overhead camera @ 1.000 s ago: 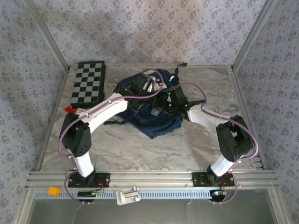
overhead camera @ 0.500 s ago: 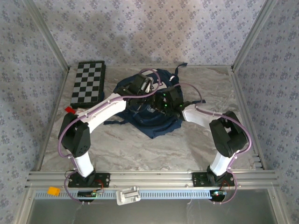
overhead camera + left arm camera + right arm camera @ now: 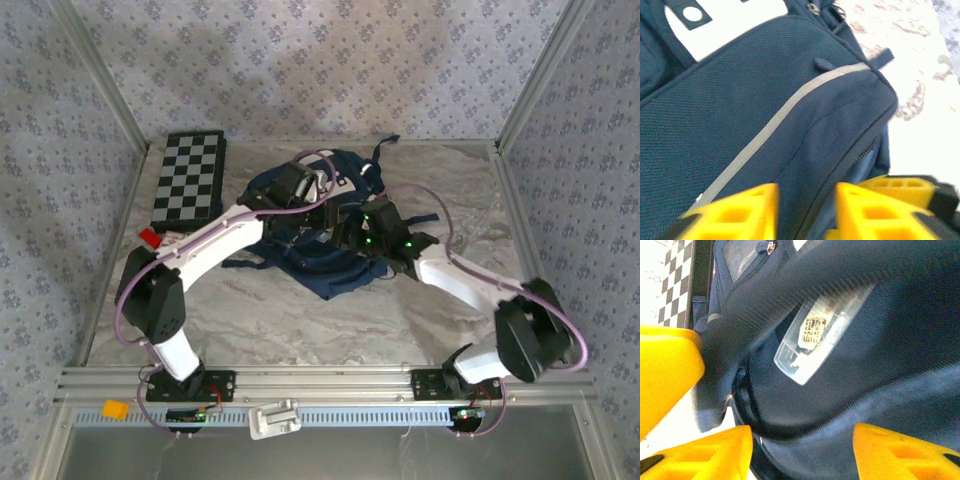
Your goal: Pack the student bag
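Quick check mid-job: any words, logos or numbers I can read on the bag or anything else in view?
No text can be read.
Clear plastic case in the bag: gold printed mark, too blurred to read.
Dark patch on its white panel: a white dot, no letters.

The top external camera looks down from high above the near side of the student bag [image 3: 335, 272], taking it in from afar. The left wrist camera faces its grey-striped panel closely; the right wrist camera sits even closer, at a zipped seam. All share the bag.
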You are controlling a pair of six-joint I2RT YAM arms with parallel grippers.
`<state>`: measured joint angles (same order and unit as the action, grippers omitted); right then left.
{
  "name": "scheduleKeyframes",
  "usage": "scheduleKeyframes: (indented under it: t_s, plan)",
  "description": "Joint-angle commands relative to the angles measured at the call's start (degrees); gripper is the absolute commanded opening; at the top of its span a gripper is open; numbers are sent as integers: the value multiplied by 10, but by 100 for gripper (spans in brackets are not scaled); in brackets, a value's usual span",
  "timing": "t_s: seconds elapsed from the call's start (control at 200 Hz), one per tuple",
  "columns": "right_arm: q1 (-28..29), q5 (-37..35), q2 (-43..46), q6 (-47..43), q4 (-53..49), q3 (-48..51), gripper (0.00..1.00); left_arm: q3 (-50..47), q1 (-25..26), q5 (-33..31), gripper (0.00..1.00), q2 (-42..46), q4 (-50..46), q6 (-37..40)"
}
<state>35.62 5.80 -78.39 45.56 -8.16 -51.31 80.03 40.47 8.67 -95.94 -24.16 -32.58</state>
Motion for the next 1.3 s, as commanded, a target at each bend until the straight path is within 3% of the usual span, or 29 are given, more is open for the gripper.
scheduleKeyframes:
  t_s: [0.0,0.145,0.36,0.5,0.765,0.865,1.129,1.299]
  plan:
    - [0,-40,54,-17,-102,26,59,-31,-12,41,50,71,23,-20]
    - [4,-30,67,-7,-144,27,62,-115,-68,39,60,124,50,-69]
    - [30,10,21,15,-79,16,65,-179,-162,84,61,94,111,-145]
    - [33,11,-11,18,-72,2,65,-173,-179,89,59,42,135,-163]
    - [27,12,-32,9,-61,-6,65,-140,-178,91,50,-36,146,-165]
    - [14,10,-34,-2,-67,-8,64,-136,-172,101,41,-49,152,-171]
    - [-55,25,-42,-59,-110,-43,65,-143,-123,131,12,-42,156,-209]
    - [-106,-18,-69,-91,-189,-109,71,-158,-62,102,6,-8,159,-263]
